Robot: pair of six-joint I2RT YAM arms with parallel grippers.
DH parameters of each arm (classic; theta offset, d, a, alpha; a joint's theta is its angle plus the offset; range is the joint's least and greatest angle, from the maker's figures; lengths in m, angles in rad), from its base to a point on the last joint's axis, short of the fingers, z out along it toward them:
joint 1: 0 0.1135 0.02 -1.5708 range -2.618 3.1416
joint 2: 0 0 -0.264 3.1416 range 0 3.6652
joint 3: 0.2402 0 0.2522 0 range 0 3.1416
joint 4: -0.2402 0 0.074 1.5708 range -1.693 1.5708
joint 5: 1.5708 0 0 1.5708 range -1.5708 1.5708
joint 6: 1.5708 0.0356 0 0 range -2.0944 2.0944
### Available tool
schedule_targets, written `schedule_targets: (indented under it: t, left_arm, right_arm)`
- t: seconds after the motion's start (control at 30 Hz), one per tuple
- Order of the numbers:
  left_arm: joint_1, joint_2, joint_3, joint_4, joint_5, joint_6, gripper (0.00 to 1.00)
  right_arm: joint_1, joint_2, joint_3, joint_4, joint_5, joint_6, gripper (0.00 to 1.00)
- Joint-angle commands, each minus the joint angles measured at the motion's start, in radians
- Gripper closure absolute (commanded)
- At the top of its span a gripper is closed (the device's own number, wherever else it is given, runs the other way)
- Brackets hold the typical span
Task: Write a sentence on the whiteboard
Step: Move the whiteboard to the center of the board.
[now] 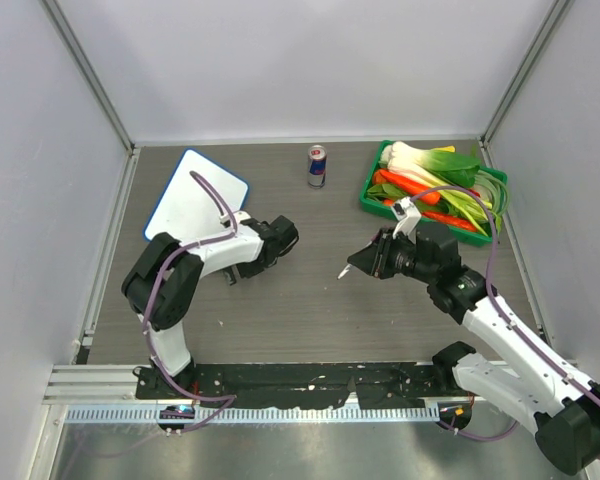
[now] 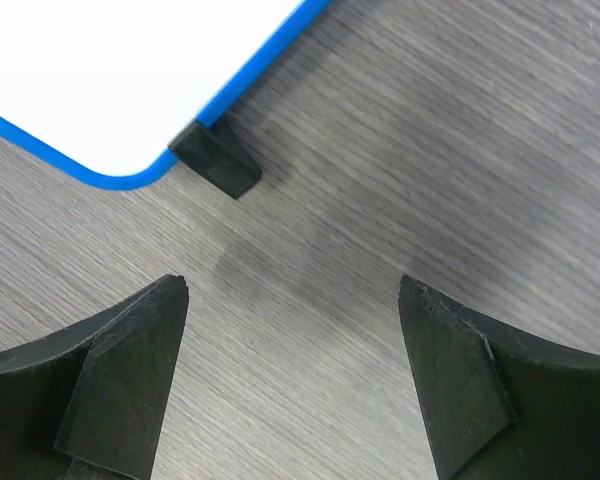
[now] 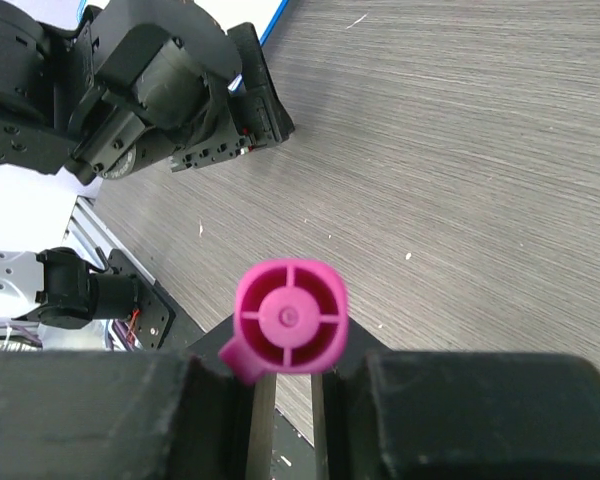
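Note:
The whiteboard [image 1: 192,200] lies at the far left, white with a blue rim. Its face is blank where visible, and no sentence shows on it. In the left wrist view its rounded corner [image 2: 110,90] and one black foot [image 2: 216,160] lie just ahead. My left gripper [image 1: 238,268] [image 2: 292,285] is open and empty, low over the bare table just off that corner. My right gripper [image 1: 365,262] [image 3: 285,370] is shut on a magenta-pink marker [image 3: 290,315]. It is held above the table's middle, with the marker's end facing the wrist camera.
A drink can [image 1: 317,165] stands at the back centre. A green tray [image 1: 365,195] of vegetables sits at the back right. The left arm [image 3: 150,80] fills the upper left of the right wrist view. Grey walls close in the table.

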Motion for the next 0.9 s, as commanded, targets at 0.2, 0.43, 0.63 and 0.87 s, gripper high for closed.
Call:
schedule_targets:
  t: [0.2,0.43,0.63,0.87]
  left_arm:
    - [0.111,-0.008,0.030,0.044,-0.018,0.004,0.14]
    - [0.164,0.009,0.013,0.079,-0.013,0.022,0.20]
    - [0.204,0.014,-0.013,0.101,-0.010,0.028,0.26]
    - [0.220,0.018,-0.032,0.079,-0.045,0.028,0.45]
  right_arm:
    - [-0.008,0.027,0.006,0.068,-0.035,-0.018,0.99]
    - [-0.011,0.040,0.004,0.074,-0.043,-0.024,0.99]
    - [-0.014,0.047,-0.007,0.080,-0.053,-0.027,0.99]
    - [-0.019,0.053,-0.021,0.098,-0.066,-0.015,0.99]
